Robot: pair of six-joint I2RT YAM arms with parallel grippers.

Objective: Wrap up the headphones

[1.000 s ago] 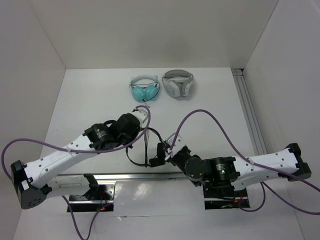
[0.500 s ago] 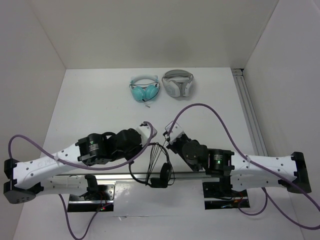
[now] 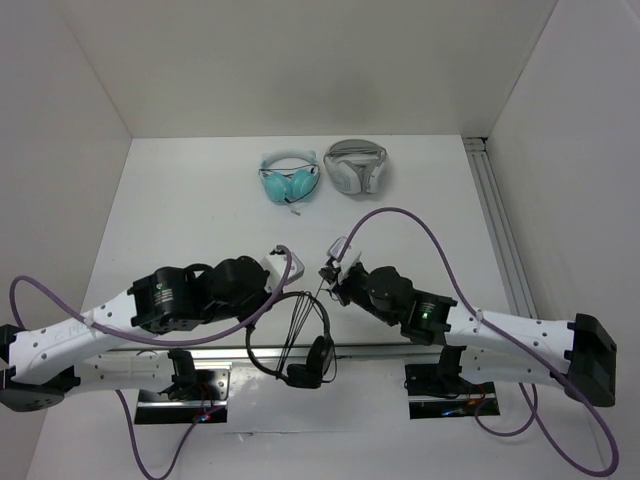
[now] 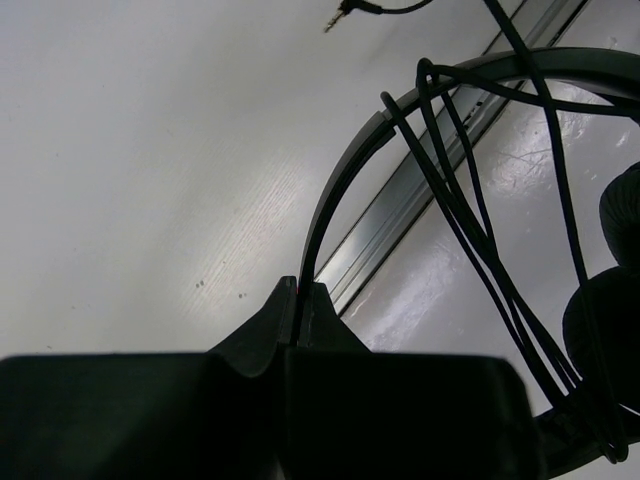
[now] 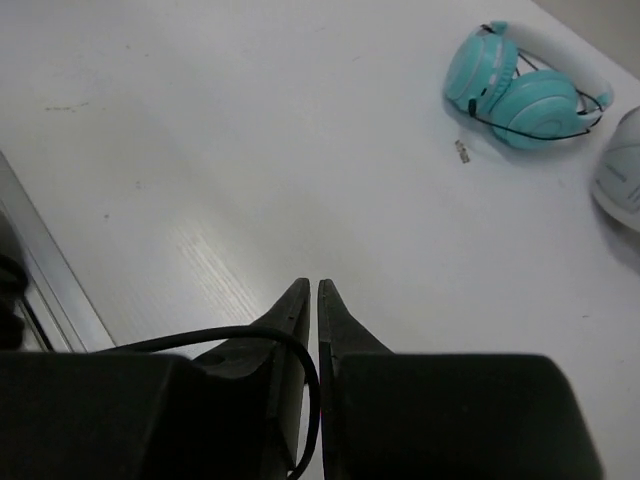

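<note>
Left wrist view: left gripper [image 4: 298, 292] clamps the headband [image 4: 345, 180], headphones [image 3: 320, 352] at three o'clock, cable [image 4: 462, 225] looped over it several times. Right gripper [image 5: 313, 292], jaws a slit, cable alongside. Held or not, can't tell. Plug end [image 4: 338, 14] looks unwrapped.

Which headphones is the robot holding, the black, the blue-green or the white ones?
The black headphones: the left arm's fingers pinch their thin headband. The teal pair and the white-and-grey pair lie untouched farther back.
</note>
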